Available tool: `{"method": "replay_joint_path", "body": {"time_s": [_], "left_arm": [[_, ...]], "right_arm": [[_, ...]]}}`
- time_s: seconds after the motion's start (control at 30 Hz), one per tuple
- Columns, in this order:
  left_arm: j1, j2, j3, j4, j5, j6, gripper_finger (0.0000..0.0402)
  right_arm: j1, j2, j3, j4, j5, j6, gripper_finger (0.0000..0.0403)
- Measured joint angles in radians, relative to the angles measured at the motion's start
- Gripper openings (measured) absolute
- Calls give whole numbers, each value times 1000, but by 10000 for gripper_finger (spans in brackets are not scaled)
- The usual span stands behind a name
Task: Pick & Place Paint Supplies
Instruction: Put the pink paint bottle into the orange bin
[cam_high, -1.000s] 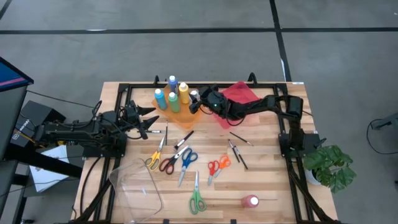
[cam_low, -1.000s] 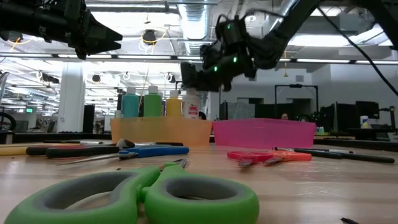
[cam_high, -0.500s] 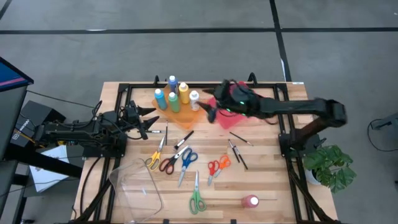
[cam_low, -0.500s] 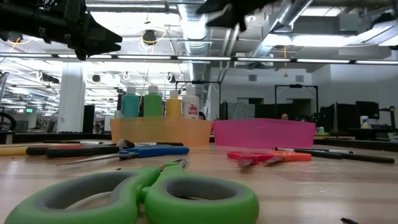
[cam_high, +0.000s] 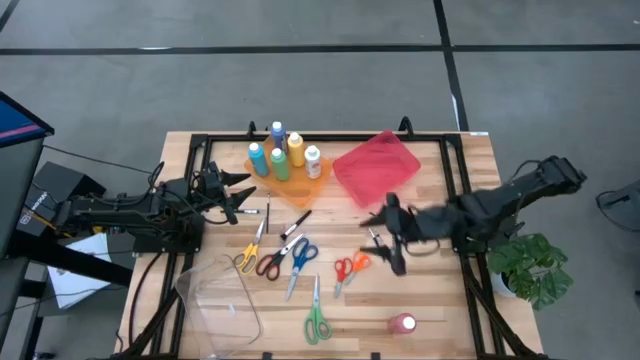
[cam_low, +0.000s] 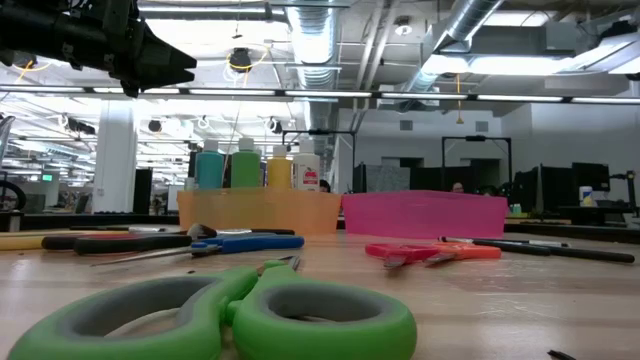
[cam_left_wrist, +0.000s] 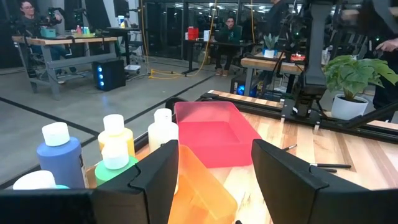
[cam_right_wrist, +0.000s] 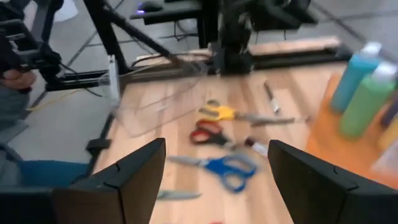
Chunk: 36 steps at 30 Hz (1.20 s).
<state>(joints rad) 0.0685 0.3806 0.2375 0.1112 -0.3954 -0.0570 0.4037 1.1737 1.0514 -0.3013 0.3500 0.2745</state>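
We see the right gripper above the dark-handled brushes near the middle of the surface, jaws spread and holding nothing. The left gripper waits at the left side, jaws apart and empty. Five paint bottles stand in the orange tray (beside the red tray). Scissors lie scattered on the surface, and a pink bottle lies near its front edge.

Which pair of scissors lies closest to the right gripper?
The orange-handled scissors, just beside the right gripper. The blue, red, yellow and green pairs all lie farther toward the left side of the table.
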Motion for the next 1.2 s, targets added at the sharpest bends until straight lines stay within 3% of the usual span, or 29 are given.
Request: {"method": "replay_joint_path", "body": {"time_s": [0.3,0.6,0.87,1.2], "left_arm": [[0,0,0,1,0,0,200],[0,0,0,2,0,-1,200],[0,0,0,3,0,-4,200],[0,0,0,2,0,-11,200]], "right_arm": [[365,38,-126,26,390,333,281],[645,123,-145,64,680,427,281],[752,180,-145,32,710,595,281],[781,279,-145,13,722,746,281]]}}
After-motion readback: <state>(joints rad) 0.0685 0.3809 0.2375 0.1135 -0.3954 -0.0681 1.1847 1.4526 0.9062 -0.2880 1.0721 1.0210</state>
